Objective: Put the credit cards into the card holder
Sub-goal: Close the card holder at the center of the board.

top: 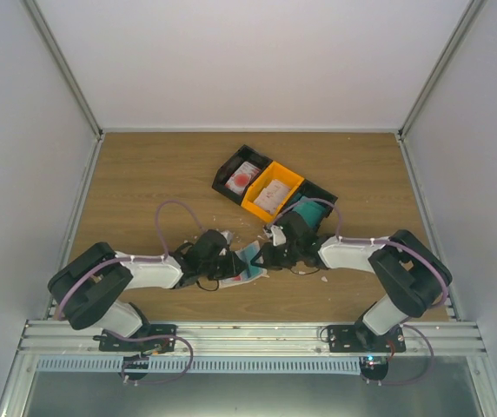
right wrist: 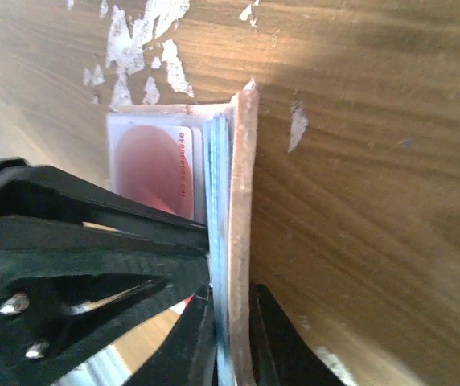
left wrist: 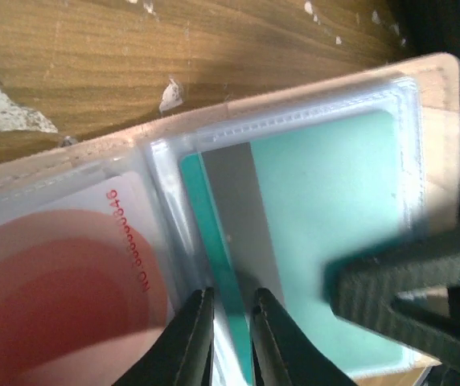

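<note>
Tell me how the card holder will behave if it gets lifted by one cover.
Probably floppy: the card holder opens like a book and its clear sleeves look thin, so the free half would likely swing. Likely light, since it holds only thin cards such as the teal card. The glossy sleeves may slip in the right gripper.

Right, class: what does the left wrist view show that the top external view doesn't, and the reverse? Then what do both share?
Only the left wrist: the red number on the white card, and the left claw opening at the teal card's edge. Only the top external: the orange bin, the black bin, the whole left arm and right arm. Both: the open card holder on the wooden table.
</note>
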Robot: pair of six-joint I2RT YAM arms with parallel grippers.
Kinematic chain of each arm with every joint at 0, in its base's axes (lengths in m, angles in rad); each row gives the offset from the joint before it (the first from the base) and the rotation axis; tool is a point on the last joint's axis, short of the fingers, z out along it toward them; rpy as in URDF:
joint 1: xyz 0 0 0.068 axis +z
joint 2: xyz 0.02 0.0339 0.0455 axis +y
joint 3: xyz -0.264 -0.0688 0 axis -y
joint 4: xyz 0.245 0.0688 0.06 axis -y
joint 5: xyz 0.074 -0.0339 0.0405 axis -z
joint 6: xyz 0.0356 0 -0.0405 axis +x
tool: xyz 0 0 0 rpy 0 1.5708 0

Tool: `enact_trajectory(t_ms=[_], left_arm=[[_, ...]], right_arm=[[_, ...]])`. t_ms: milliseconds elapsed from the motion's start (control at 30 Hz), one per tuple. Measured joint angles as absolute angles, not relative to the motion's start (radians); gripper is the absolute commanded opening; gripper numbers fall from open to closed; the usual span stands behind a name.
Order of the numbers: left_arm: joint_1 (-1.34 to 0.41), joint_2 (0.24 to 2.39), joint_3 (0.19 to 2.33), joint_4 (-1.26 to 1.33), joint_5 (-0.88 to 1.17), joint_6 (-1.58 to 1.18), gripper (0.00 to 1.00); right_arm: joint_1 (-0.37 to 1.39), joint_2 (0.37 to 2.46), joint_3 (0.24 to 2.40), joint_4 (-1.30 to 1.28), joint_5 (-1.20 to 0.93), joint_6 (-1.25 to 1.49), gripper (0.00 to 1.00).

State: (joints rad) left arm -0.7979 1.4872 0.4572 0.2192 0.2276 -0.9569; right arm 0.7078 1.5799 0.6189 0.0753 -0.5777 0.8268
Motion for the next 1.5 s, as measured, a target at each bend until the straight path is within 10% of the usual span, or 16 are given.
enact_trajectory(t_ms=[533, 967, 1500], left_arm=[[-0.705, 1.347, 0.464, -0.006, 0.107, -0.812, 0.32], [-0.653, 1.233, 0.401, -0.086, 0.104, -0.792, 0.28], [-0.638, 1.321, 0.388, 0.056, 0.189, -0.795, 0.20]], right_arm=[[0.714, 1.591, 0.860, -0.354, -0.286, 0.637, 0.10], [0.792, 1.671, 1.020, -0.495, -0.219, 0.580, 0.57], [0.801, 1.653, 0.951, -0.264, -0.476, 0.660, 0.75]])
